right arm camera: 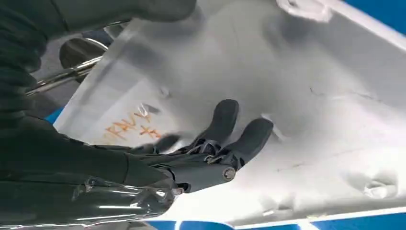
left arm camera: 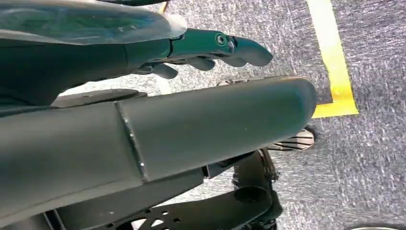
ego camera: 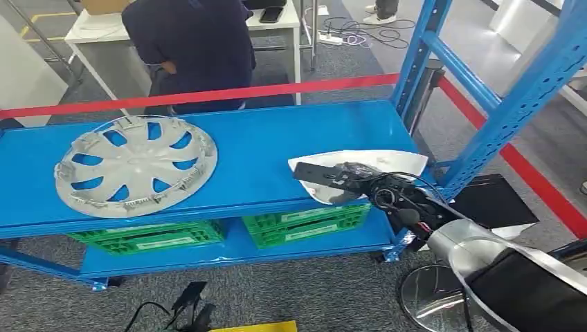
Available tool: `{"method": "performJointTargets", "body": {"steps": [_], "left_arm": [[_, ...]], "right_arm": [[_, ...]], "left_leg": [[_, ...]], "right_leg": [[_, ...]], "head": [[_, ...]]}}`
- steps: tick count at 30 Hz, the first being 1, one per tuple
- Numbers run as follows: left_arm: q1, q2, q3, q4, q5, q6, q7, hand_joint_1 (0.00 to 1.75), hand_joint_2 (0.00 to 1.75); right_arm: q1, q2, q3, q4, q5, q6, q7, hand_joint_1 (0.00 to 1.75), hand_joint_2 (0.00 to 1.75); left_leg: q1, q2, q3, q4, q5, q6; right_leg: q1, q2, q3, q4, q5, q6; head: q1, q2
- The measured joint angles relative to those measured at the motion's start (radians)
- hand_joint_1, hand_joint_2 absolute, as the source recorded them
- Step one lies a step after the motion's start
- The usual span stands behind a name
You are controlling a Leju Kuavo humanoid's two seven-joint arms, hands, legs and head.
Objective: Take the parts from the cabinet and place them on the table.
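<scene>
A white panel part (ego camera: 387, 164) lies at the right end of the blue shelf (ego camera: 277, 138), its front edge hanging a little over the rim. My right hand (ego camera: 342, 180) reaches onto it from the right. In the right wrist view the dark fingers (right arm camera: 225, 124) are bent at the joints over the white panel part (right arm camera: 297, 96), near some orange writing, and no grip shows. A silver hubcap (ego camera: 135, 166) lies flat at the shelf's left end. My left hand (left arm camera: 210, 48) hangs over the carpet, fingers loosely extended, holding nothing.
Two green crates (ego camera: 304, 225) (ego camera: 149, 237) sit on the lower shelf. A blue upright (ego camera: 498, 117) rises at the right. Red barrier tape (ego camera: 208, 93) runs behind the shelf, with a person (ego camera: 194, 41) and a white table (ego camera: 104, 31) beyond. A round post base (ego camera: 426, 297) stands beside my right arm.
</scene>
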State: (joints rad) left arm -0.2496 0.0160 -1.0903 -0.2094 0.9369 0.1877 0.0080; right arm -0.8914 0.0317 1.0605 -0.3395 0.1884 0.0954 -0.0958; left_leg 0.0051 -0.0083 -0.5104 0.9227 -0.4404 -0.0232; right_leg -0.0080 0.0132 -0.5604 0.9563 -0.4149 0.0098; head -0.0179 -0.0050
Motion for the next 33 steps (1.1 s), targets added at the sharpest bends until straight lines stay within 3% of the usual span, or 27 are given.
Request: {"method": "performJointTargets", "body": {"steps": [33], "left_arm": [[0.000,0.001,0.000,0.000,-0.005,0.003,0.011,0.00,0.00]], "right_arm": [[0.000,-0.003,0.000,0.000,0.009,-0.031,0.007,0.00,1.75]], "left_leg": [[0.000,0.000,0.000,0.000,0.000,0.000]], "right_leg": [[0.000,0.000,0.000,0.000,0.000,0.000]], "head": [[0.000,0.000]]}}
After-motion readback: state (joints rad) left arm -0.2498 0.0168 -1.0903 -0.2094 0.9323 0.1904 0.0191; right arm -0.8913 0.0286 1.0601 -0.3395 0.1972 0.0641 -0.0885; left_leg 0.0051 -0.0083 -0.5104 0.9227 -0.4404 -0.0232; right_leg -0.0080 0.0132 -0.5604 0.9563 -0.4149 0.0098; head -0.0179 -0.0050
